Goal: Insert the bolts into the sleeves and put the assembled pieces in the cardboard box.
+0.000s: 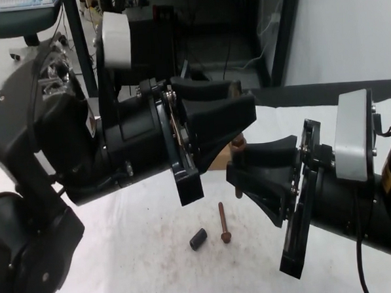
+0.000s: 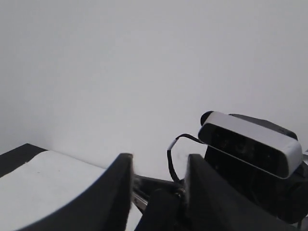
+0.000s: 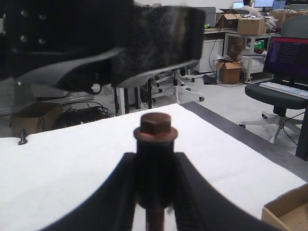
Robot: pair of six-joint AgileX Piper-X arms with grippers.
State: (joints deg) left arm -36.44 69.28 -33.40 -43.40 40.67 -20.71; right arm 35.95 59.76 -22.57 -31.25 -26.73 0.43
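Note:
My right gripper (image 1: pixel 244 167) is shut on a dark sleeve (image 3: pixel 154 183) held upright above the bench, and a rusty bolt (image 3: pixel 153 126) stands in it. The bolt's head pokes out on top and its shank end (image 1: pixel 238 191) below. My left gripper (image 1: pixel 245 98) hovers just above the bolt head with its fingers apart and nothing between them; it also appears as the left gripper (image 3: pixel 144 43) overhead in the right wrist view. A loose bolt (image 1: pixel 222 222) and a loose black sleeve (image 1: pixel 198 239) lie side by side on the white cloth. A corner of the cardboard box (image 3: pixel 288 208) is in the right wrist view.
The white cloth (image 1: pixel 142 254) covers the bench, with a dark strip (image 1: pixel 324 90) along its far edge. One small dark part (image 3: pixel 21 136) lies far off on the cloth. Both arm bodies crowd the space over the middle of the bench.

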